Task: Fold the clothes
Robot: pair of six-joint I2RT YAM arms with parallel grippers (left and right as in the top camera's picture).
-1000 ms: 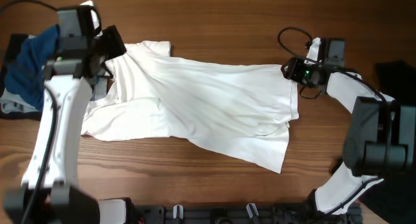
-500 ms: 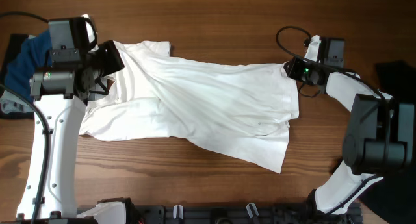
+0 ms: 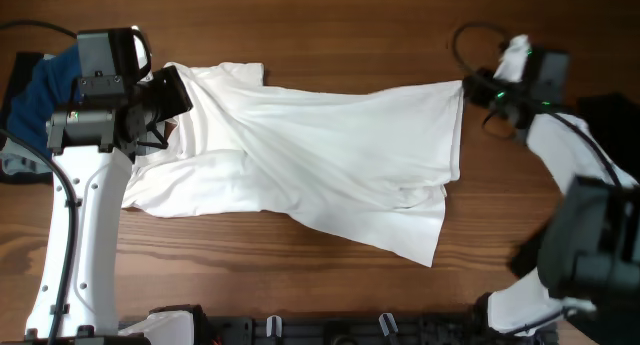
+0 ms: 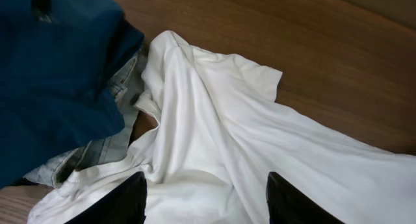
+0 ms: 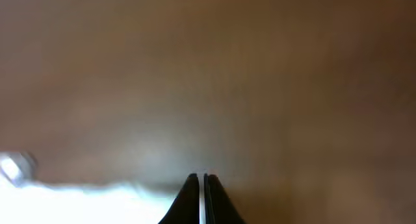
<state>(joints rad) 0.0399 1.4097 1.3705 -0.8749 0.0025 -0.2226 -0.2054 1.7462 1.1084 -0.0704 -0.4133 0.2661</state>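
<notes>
**White shirt spread across the table, one far corner pinched**

Nearest the rig, the shirt's loose lower corner is left lying askew, so the cloth is judged not yet squared for folding. Farther back on the right, the hem corner appears to be nipped by the right gripper, whose jaws are pressed together, probably so that wrinkles can be drawn out. At the far left, the left gripper is held spread above the sleeve, seemingly readied for a grasp. Beyond it, a blue garment is heaped aside.
</notes>
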